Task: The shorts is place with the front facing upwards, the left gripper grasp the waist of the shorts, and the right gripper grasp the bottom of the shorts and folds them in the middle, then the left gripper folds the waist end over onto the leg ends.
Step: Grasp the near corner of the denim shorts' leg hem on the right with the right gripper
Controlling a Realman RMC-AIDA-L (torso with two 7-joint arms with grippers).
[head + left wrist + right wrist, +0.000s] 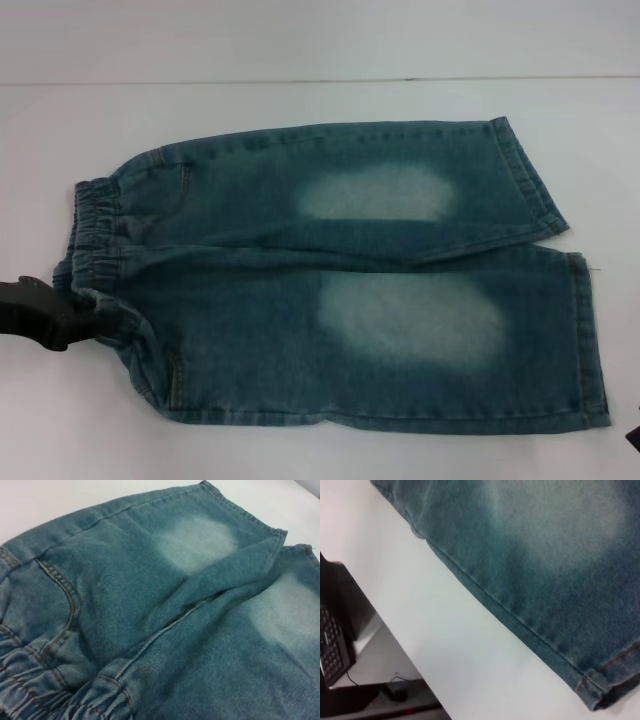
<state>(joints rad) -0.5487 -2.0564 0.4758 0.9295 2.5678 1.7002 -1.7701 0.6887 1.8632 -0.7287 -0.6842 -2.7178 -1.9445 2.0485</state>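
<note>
The blue-green denim shorts (350,280) lie flat on the white table, pale faded thigh patches facing up. The ruched waist of the shorts (95,225) is at the left. The bottom of the shorts (585,340) points right, both hemmed legs spread side by side. My left gripper (105,318) touches the near end of the waistband. The left wrist view shows the waistband (45,695) close up, with the legs beyond. A dark sliver of my right gripper (632,437) shows at the right edge, beside the near leg's hem. The right wrist view shows that leg's side seam and hem corner (605,685).
The white table (300,60) extends behind and in front of the shorts. In the right wrist view the table's edge drops off to a black keyboard (332,645) and a small black box with a cable (395,692) on the floor.
</note>
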